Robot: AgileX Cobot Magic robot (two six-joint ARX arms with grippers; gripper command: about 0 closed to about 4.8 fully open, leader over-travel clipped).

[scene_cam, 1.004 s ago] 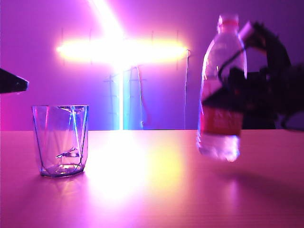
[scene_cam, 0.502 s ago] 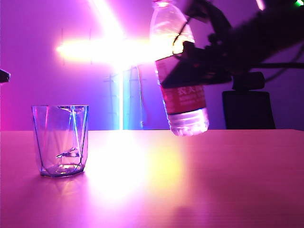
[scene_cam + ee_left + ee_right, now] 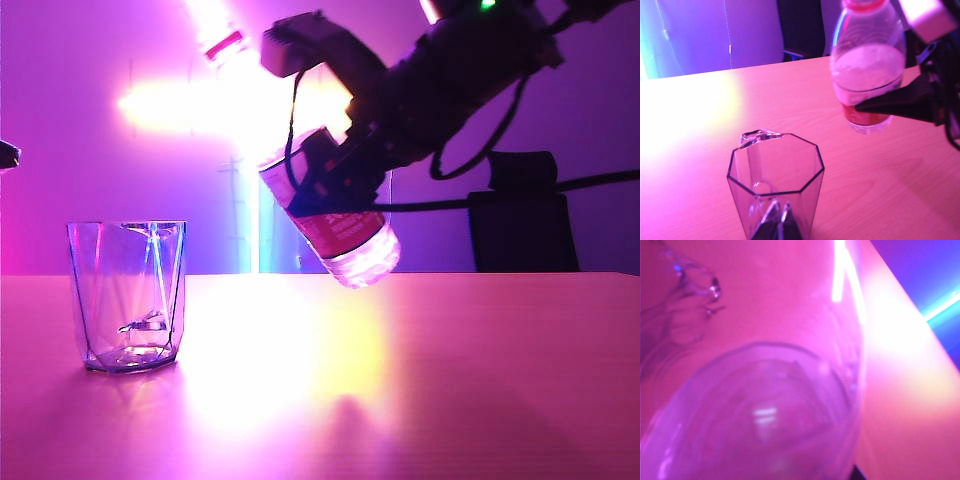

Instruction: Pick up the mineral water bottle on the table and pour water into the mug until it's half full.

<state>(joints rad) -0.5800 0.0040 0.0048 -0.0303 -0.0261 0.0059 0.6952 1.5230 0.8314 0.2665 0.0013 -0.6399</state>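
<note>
A: Exterior view — where is the mineral water bottle (image 3: 335, 225)?
B: Upper centre of the frame, tilted with its neck toward upper left, lifted clear of the table (image 3: 480, 380). The right gripper (image 3: 345, 180) is clamped around its labelled middle.
A: The mug (image 3: 127, 295)?
B: Lower left, upright on the table, well apart from the bottle.
A: Left gripper (image 3: 776, 222)?
B: Just in front of the mug in the left wrist view; spread or not, I cannot tell.

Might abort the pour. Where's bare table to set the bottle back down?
The table is bare to the right of the mug, out to its right edge. The only tight spot is by the mug, where the left gripper hovers. The right gripper holds the mineral water bottle tilted, airborne.
</note>
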